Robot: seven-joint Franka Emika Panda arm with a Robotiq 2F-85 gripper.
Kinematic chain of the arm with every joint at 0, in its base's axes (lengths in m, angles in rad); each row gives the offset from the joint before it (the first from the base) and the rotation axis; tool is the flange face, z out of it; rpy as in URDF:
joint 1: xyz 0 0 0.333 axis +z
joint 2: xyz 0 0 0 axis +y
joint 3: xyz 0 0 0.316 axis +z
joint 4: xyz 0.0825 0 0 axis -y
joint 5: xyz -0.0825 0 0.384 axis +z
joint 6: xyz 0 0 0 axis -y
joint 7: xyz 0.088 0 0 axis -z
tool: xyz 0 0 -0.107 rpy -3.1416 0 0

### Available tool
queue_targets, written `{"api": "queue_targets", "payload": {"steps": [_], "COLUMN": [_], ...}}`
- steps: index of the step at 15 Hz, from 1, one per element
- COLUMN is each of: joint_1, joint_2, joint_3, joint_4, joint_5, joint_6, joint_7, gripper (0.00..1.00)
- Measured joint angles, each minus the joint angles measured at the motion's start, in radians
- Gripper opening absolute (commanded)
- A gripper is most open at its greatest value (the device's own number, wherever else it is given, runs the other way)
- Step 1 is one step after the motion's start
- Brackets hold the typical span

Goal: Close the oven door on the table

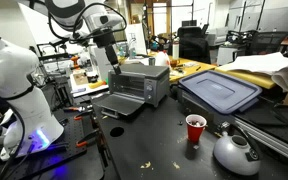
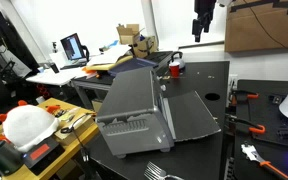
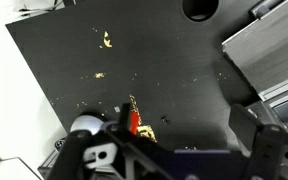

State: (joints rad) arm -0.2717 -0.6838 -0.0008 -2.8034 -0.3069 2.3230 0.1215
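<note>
One tool (image 2: 200, 33) hangs high above the table (image 1: 154, 150), carrying nothing visible; it is fully open. Below and to one side, the oven door (image 1: 119, 103) lies folded flat before the oven (image 1: 142, 78), so closing likely requires lifting its free edge.

Robotics lab: a white robot arm (image 1: 72, 12) rises over a crumb-strewn black counter (image 1: 154, 150), among a lit laptop (image 2: 73, 47), cardboard boxes (image 2: 259, 30) and orange-handled tools (image 2: 244, 97)

Bare table (image 1: 154, 150) lies open before the flat-open oven door (image 1: 119, 103); red cup (image 1: 195, 128) and kettle (image 1: 234, 150) stand well aside.
</note>
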Motion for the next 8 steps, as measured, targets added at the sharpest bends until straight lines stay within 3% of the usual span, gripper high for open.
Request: {"api": "queue_targets", "payload": {"steps": [8], "joint_1": [0.000], "joint_2": [0.009], "joint_3": [0.000], "joint_4": [-0.004], "joint_5": [0.000], "joint_6": [0.000], "joint_7": [0.000], "gripper": [1.00]}}
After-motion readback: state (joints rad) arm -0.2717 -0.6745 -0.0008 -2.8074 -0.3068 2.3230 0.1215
